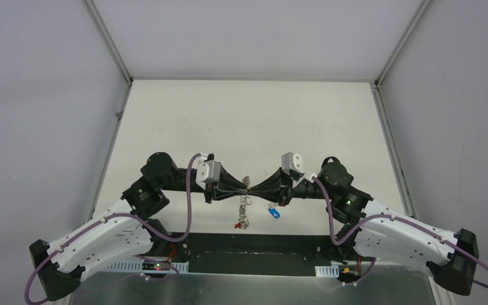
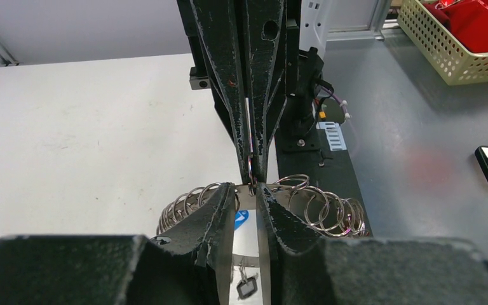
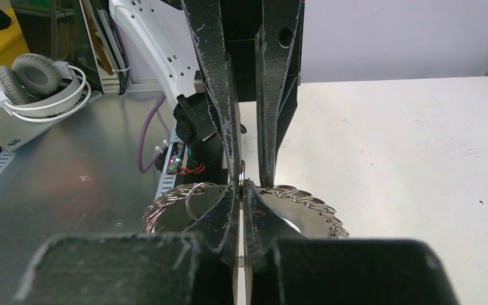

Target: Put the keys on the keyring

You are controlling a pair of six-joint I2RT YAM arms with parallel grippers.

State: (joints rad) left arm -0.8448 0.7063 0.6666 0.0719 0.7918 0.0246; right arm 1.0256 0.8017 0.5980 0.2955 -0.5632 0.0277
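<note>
The blue key (image 1: 274, 213) is lying on the table (image 1: 241, 127) just right of the chain (image 1: 246, 206), below our right gripper (image 1: 252, 189), which is pinching the ring (image 2: 252, 166) shut. Our left gripper (image 1: 243, 189) is facing it tip to tip, fingers (image 2: 213, 219) narrowly apart; we cannot tell whether they are gripping anything.

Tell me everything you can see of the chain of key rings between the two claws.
The chain of key rings is many thin silver metal split rings, strung around the edge of a flat metal hoop and bunched in loops. One ring is pinched in the shut right claw; the left claw has its tips at the same ring, grip unclear. The rest trails toward the near edge of the table, a red tag at its end. Whether it hangs or lies flat I cannot tell.
</note>
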